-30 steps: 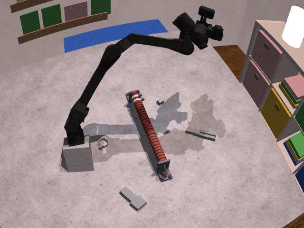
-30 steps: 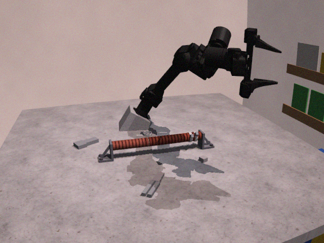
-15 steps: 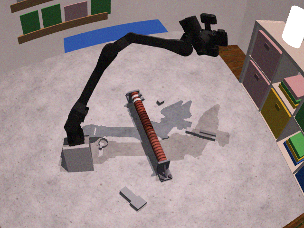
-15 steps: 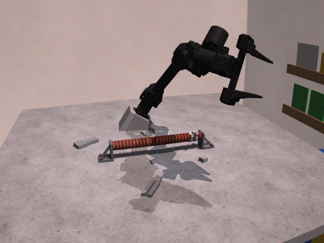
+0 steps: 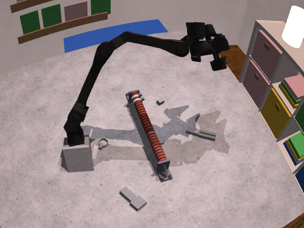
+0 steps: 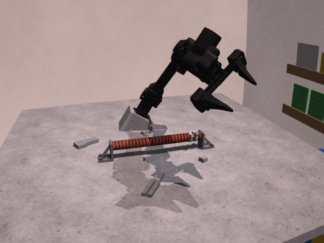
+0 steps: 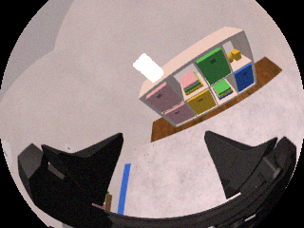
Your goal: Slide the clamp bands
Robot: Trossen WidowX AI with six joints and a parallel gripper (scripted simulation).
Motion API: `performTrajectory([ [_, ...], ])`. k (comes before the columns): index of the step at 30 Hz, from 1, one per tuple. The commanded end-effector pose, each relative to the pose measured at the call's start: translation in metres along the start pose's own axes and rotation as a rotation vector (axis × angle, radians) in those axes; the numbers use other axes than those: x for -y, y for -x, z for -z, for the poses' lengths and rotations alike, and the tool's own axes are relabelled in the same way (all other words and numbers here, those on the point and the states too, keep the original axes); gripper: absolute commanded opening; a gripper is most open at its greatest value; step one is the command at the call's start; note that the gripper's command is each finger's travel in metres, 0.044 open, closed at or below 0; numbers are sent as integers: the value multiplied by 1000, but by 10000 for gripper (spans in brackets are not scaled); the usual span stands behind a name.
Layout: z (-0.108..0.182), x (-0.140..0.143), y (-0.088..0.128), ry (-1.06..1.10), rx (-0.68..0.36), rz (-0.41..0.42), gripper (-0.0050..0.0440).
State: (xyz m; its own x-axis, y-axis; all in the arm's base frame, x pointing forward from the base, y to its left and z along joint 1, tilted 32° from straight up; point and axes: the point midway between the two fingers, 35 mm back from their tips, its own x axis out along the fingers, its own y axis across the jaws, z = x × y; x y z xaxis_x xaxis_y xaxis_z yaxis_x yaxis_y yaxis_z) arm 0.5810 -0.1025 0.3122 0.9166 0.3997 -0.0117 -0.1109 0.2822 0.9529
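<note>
A red ribbed hose (image 5: 148,127) (image 6: 154,140) lies level between two grey end stands (image 5: 164,169) (image 6: 106,153). Two pale steel bands (image 5: 136,98) (image 6: 193,136) sit close together near one end of the hose, by the stand farthest from the top camera. A thin seam (image 5: 150,131) (image 6: 148,141) shows near the hose's middle. The mender is hidden inside. My gripper (image 5: 207,61) (image 6: 243,96) (image 7: 165,137) is open wide and empty. It hangs high in the air, well away from the hose, off past its banded end. The wrist view shows only the fingers, the room and the shelf unit.
A loose ring clamp (image 5: 103,141) (image 6: 147,132) lies by the arm's grey pedestal (image 5: 78,156) (image 6: 129,121). Grey blocks lie around the hose: a flat stepped one (image 5: 132,198) (image 6: 85,143), a small cube (image 5: 160,101) (image 6: 202,158), a long bar (image 5: 201,133) (image 6: 151,187). A shelf unit (image 5: 270,73) (image 7: 203,85) stands beside the table.
</note>
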Motion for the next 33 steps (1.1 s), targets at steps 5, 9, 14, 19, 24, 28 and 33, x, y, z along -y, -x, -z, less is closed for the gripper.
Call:
performTrajectory([
  [5, 6, 35, 17, 227, -23, 149, 440],
  [9, 11, 54, 29, 357, -63, 228, 440],
  [14, 20, 76, 44, 506, -130, 311, 440],
  [19, 30, 96, 61, 652, -220, 381, 440],
  [24, 38, 107, 72, 786, -295, 408, 440],
  [28, 53, 125, 93, 881, -410, 454, 440],
  [33, 69, 139, 114, 1010, -546, 466, 440],
])
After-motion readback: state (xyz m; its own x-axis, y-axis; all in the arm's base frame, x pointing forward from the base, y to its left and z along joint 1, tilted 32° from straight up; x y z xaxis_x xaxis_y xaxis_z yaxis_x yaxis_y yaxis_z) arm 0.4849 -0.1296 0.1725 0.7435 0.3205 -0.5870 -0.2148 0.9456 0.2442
